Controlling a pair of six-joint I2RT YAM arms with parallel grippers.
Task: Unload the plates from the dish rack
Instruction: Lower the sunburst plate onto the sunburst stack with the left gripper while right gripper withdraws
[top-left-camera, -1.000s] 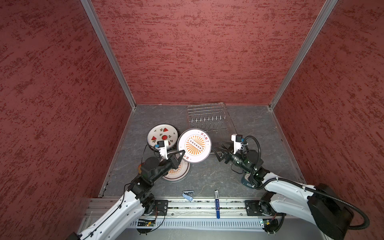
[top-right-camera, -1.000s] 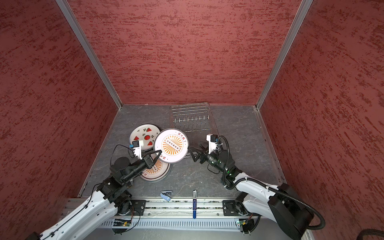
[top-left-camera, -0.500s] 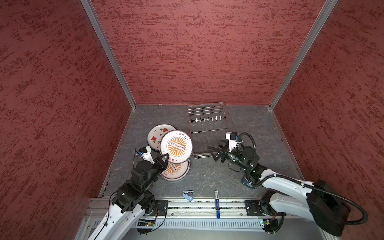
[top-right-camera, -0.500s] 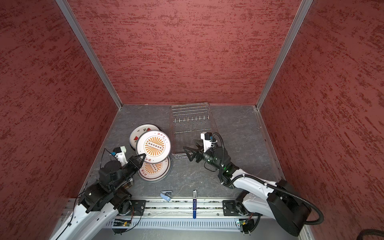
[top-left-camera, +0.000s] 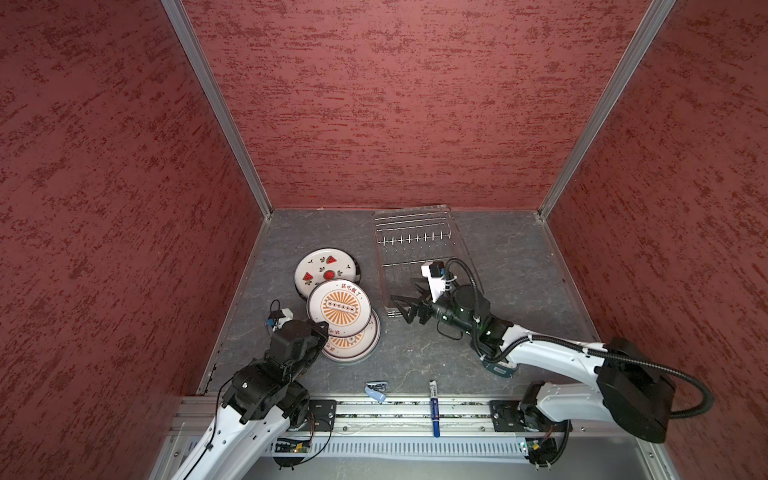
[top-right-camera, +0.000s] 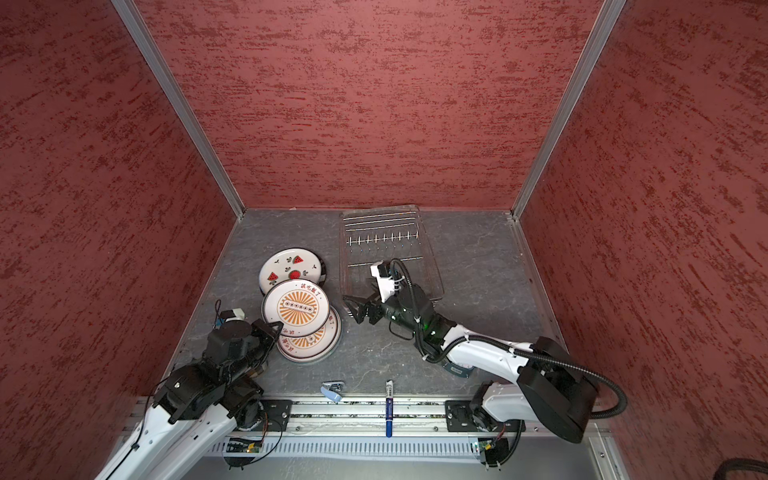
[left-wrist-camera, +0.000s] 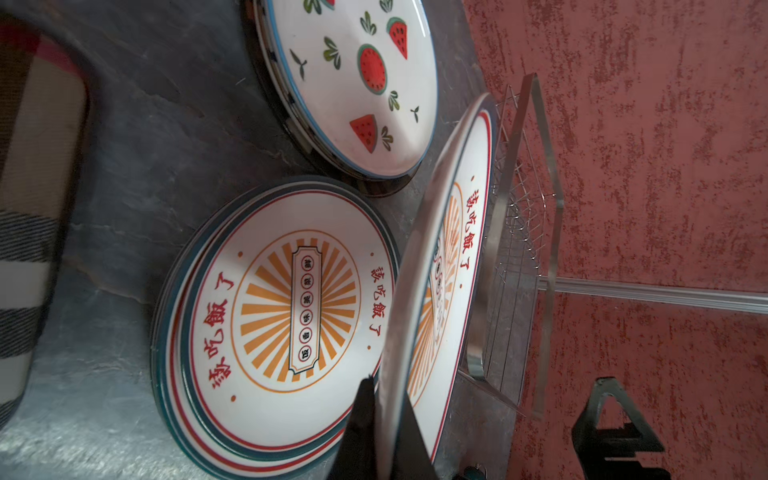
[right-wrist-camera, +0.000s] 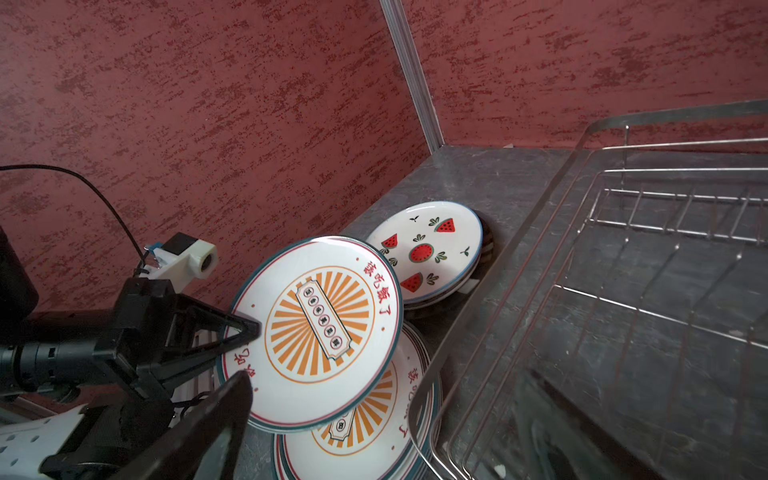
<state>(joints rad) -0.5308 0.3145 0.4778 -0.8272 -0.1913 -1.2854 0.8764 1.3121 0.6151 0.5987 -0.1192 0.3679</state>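
Altogether: 2 plate stacks (top-left-camera: 326, 268), 1 held plate (top-left-camera: 338, 307), 1 dish rack (top-left-camera: 415, 239).

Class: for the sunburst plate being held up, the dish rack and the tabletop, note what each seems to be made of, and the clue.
The sunburst plate: likely glazed ceramic, with a glossy white face, a printed pattern and sharp highlights.
The dish rack: polished metal wire, probably steel, with silvery, reflective rods.
The tabletop: matte grey, veined like slate. Whether it is real stone or a print, I cannot tell.

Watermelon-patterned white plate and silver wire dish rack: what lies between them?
Only bare grey tabletop separates watermelon plate and wire rack, in both top views.
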